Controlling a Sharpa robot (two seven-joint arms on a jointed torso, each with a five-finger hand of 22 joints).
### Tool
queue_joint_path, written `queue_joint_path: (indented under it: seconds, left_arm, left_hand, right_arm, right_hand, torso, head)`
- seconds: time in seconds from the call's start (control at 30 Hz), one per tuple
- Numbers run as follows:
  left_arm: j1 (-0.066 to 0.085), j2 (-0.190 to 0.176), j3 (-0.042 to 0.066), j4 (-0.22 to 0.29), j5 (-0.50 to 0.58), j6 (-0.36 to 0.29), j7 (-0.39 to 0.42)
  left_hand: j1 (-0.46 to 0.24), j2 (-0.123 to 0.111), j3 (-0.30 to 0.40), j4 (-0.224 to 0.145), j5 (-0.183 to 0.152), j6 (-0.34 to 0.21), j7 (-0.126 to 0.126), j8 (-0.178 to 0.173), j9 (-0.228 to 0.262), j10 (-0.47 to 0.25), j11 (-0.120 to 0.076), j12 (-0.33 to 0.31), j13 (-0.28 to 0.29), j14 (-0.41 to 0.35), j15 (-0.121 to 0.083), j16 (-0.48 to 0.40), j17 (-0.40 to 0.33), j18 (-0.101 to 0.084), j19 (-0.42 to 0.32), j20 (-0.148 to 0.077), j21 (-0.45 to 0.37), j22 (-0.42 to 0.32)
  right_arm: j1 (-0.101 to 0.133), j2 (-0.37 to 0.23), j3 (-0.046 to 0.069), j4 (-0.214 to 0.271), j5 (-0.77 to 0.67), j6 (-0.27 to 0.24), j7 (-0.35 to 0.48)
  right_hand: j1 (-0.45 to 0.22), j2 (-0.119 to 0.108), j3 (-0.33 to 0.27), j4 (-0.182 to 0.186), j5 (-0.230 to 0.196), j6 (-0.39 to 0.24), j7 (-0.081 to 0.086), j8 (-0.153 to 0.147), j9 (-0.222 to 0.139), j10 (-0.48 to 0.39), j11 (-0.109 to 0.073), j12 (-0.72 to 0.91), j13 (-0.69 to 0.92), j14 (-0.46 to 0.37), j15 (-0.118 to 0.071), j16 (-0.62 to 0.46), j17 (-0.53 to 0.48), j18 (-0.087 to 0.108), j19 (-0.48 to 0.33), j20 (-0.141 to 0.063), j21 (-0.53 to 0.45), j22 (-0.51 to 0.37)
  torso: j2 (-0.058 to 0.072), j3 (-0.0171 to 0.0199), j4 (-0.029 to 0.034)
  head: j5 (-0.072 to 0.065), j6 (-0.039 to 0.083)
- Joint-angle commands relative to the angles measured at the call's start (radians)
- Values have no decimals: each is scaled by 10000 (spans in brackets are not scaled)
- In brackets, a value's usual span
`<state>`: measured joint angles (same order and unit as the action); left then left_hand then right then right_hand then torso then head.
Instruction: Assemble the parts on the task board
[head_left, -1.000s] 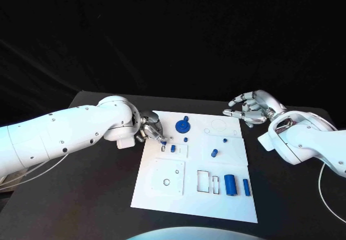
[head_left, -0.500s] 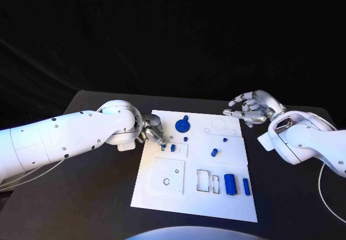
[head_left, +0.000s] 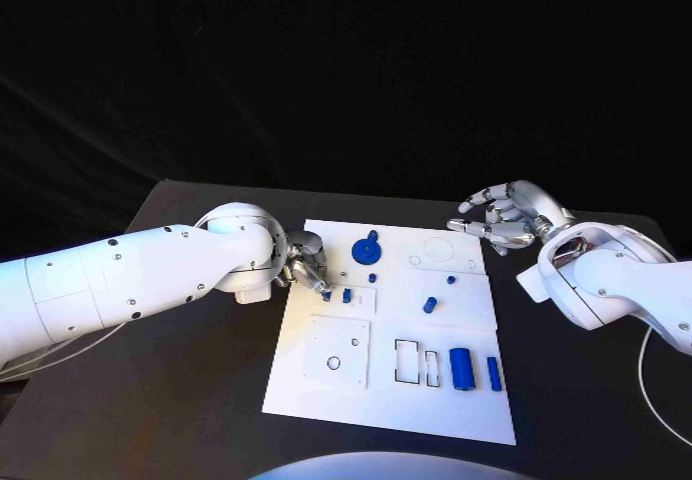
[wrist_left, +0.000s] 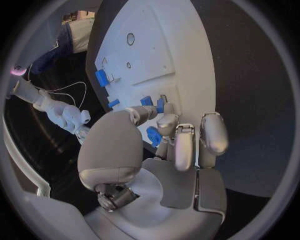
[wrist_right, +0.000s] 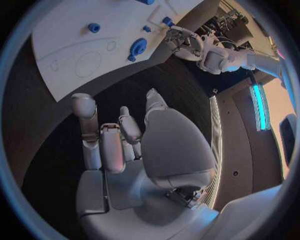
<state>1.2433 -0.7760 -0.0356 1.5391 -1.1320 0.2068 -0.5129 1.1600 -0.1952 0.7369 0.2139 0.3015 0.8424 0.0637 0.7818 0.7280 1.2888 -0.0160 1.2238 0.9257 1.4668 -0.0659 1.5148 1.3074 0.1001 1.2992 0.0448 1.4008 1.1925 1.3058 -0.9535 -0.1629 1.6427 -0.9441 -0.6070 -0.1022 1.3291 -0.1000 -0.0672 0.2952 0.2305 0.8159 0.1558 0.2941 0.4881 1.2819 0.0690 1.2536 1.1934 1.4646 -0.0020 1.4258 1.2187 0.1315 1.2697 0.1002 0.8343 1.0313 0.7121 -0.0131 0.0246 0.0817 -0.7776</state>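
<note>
Lay flat on the black table (head_left: 188, 400), the white board (head_left: 433, 410), long axis running toward 12 o'clock. Reached in from 9 o'clock, the left hand (head_left: 300, 262), fingers bunched at the board's 9-o'clock edge, fingertips down beside a small blue peg (head_left: 346, 295) standing in a small outlined square; in the left wrist view, fingers (wrist_left: 181, 145) curled close over blue pieces, but whether clamped on one could not be told. Hovered off the board's 1-o'clock corner, over bare table, the right hand (head_left: 502, 218), fingers spread and loosely curved, nothing in it; same seen from the right wrist view, palm (wrist_right: 169, 145) clear of the board. Sat near the board's 12-o'clock end, a round blue disc (head_left: 366, 249), with a tiny blue stud (head_left: 371, 278) just toward 6 o'clock from it. Rested near the board's middle, a short blue pin (head_left: 428, 305), another small one (head_left: 449, 281) toward 1 o'clock from it. Lay toward 5 o'clock, a blue cylinder (head_left: 462, 368) with a slimmer blue bar (head_left: 493, 373) just beside it at 3 o'clock, next to two outlined slots (head_left: 408, 362).
</note>
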Motion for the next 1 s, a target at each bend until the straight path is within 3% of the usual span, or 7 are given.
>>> queue_joint_path:
  seconds: [0.03,1.0]
  left_arm:
    - [-13,26,-1,44,-286,184,13]
    - [-95,-5,-13,246,-787,435,-47]
  left_hand:
    - [-123,-8,1865,-1790,67,106,-42,41,21,69,-3,45,21,698,-53,47,1276,-153,61,-12,71,25]
    - [-237,-26,1982,-1847,125,124,-66,114,68,94,-24,47,-6,699,-70,46,1275,-158,80,-28,91,56]
  right_arm:
    - [-6,9,2,8,-111,12,96]
    - [-12,1,2,20,-78,33,106]
  right_hand:
    - [-37,63,-41,-17,-14,-53,-25,49,17,-81,11,-55,-9,240,-33,-55,-9,144,-86,-4,-50,-8]
    - [-40,72,-42,-17,-15,-53,-27,61,18,-78,8,-52,-10,243,-35,-61,-6,144,-81,-6,-66,-17]
  torso:
    - [0,5,1]
    - [-5,6,-6]
  head:
    - [10,-18]
    - [59,-31]
